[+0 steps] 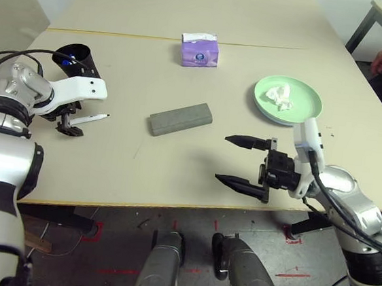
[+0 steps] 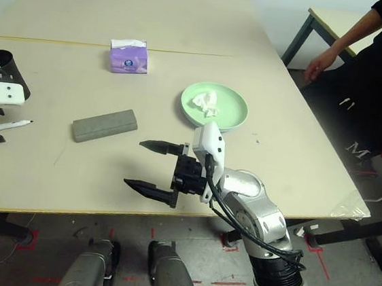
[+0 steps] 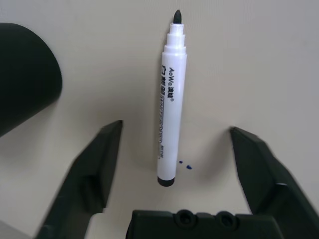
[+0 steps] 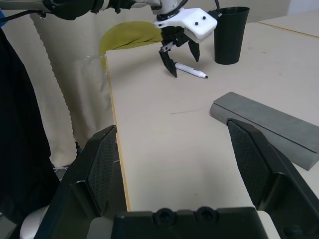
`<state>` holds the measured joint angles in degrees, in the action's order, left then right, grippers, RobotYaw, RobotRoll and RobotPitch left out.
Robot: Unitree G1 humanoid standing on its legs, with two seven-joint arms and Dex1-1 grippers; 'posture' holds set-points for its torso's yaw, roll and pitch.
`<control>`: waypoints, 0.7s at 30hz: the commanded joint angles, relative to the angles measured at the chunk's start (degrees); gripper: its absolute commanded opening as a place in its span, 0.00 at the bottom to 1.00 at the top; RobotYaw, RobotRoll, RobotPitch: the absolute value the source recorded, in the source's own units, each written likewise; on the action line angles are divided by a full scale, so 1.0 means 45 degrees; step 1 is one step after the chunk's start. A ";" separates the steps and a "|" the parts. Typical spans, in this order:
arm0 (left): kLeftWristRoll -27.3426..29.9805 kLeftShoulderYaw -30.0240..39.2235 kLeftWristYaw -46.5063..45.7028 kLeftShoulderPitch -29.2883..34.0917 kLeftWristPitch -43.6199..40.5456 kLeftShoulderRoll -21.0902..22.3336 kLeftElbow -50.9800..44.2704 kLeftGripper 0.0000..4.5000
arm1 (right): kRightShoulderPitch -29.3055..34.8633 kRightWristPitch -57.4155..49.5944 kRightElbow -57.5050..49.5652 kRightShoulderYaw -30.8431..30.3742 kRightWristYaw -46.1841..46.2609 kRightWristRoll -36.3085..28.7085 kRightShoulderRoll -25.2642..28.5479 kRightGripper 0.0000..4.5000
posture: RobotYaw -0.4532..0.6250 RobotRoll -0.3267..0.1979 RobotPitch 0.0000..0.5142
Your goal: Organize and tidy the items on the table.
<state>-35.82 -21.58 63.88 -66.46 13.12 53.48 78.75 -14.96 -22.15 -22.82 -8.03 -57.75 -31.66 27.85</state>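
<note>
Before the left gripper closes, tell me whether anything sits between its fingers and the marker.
Nothing visible does. In the left wrist view the white marker lies flat on the table between the open fingers of the left gripper, with bare tabletop on both sides of it. The black cup stands off to one side, clear of the gap.

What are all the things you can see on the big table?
marker: one, white, uncapped, lying between the left claw's fingers
cup: one, black, far left
glasses case: one, grey, middle
tissue box: one, purple, far side by the seam
plate: one, light green, right
crumpled tissue: one, white, on the plate
table: one, beige
person: one, dark clothes, far right
left claw: open
right claw: open
</note>
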 commanded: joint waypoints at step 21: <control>0.0438 0.0482 0.1284 -0.0194 -0.0263 -0.0049 0.0146 0.11 | -0.0315 -0.0069 -0.0153 -0.0190 0.0015 0.0042 0.0076 1.00 | 0.31 0.62 0.35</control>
<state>-34.07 -19.67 68.90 -66.83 12.35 53.16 78.80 -16.66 -22.67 -23.59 -8.04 -57.31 -31.62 27.83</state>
